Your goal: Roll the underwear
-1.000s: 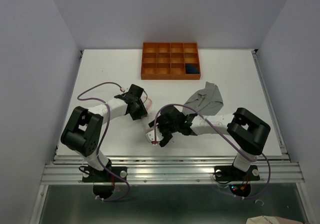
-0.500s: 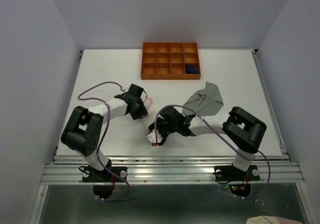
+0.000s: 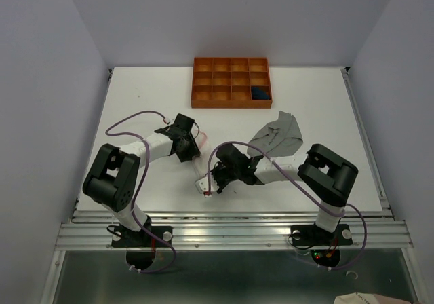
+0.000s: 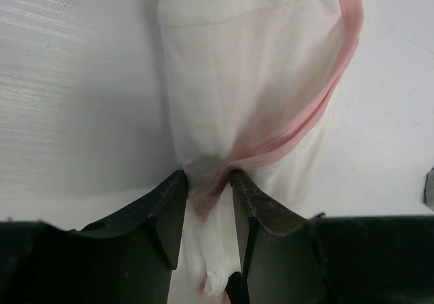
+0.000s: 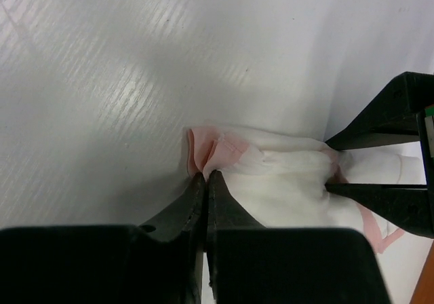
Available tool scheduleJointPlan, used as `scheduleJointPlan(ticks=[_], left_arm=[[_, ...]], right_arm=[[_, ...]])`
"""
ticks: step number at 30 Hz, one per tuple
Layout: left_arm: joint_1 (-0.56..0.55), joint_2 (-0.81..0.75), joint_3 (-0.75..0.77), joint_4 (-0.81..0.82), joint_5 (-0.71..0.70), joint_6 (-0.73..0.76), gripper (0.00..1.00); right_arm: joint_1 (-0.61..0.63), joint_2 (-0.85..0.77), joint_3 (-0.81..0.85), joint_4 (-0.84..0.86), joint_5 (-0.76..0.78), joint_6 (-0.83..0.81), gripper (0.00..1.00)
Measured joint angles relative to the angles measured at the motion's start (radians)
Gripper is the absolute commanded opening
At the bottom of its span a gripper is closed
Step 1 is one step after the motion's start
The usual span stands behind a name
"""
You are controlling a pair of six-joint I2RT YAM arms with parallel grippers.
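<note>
Two pincers hold the pale pink-white underwear [image 3: 203, 182] on the near-middle of the surface [image 3: 135, 100] in the top view, with the grey underwear [image 3: 279, 136] apart to its right. Left wrist: the left pincer [image 4: 207, 197] is clenched on bunched cloth and should act as the anchor. Right wrist: the right pincer [image 5: 205, 176] is pinched shut on the pink hem, and the roll wants tight, even turns towards that anchor.
</note>
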Motion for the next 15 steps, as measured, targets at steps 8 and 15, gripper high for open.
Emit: scheduleJointPlan(ticks=[8, 15], left_arm=[[0.000, -0.061, -0.057, -0.002, 0.000, -0.003, 0.45], [-0.010, -0.153, -0.129, -0.056, 0.000, -0.017, 0.45]], right_arm=[[0.000, 0.000, 0.070, -0.114, -0.045, 0.225, 0.01], [-0.011, -0.002, 0.164, -0.293, -0.145, 0.394, 0.01]])
